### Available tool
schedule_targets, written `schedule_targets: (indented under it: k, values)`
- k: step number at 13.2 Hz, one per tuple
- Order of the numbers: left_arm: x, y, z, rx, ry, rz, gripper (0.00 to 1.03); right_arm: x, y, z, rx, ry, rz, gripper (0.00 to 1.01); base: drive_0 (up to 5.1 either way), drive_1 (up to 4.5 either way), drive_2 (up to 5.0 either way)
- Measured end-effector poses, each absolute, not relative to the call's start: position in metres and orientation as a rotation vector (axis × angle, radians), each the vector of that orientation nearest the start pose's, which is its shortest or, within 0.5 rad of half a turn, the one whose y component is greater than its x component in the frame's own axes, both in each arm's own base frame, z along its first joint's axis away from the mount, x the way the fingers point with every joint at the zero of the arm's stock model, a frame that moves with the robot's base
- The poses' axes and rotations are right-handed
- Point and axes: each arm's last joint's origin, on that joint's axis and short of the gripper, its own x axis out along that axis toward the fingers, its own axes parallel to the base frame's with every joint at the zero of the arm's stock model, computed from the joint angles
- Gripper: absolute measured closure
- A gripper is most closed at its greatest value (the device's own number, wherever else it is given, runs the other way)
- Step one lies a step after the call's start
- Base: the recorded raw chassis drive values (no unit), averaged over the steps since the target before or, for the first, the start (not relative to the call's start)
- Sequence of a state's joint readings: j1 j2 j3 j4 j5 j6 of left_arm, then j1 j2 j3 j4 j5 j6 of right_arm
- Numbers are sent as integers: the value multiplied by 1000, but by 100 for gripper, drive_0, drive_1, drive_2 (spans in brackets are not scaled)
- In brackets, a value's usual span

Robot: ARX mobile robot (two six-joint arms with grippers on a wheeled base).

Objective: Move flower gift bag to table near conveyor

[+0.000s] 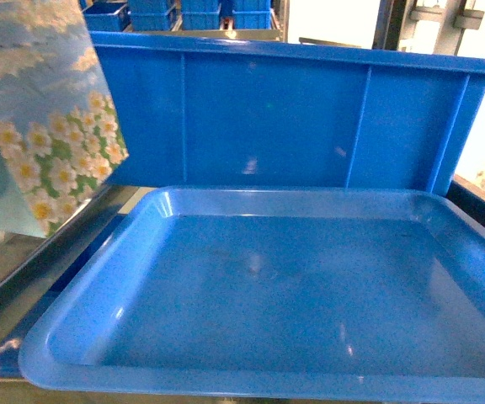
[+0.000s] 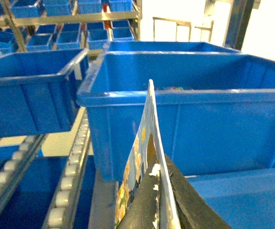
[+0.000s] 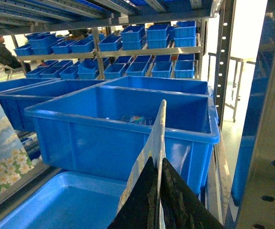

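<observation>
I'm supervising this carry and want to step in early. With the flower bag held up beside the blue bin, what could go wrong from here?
1. The left gripper pinches only a thin edge of the flower gift bag, so it could slip or swing.
2. The bag hangs close to the blue bin and the blue tray; it may snag.
3. The right gripper clamps a thin sheet that might catch the bin.
</observation>
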State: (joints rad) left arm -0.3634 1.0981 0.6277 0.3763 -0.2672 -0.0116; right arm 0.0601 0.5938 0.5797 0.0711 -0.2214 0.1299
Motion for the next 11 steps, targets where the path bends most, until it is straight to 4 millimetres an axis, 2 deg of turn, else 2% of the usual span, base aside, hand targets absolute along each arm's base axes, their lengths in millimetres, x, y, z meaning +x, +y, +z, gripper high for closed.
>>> schedule_targets:
  k: [1, 3, 11]
  values:
    - [220, -71, 274, 16, 65, -70, 101, 142, 15, 313, 124, -39, 285, 98, 0, 0, 0]
    - [157, -31, 273, -7, -91, -21, 101, 142, 15, 313, 124, -39, 285, 98, 0, 0, 0]
    - [160, -32, 270, 1, -70, -26, 101, 142, 15, 313, 124, -38, 279, 98, -479, 155, 338]
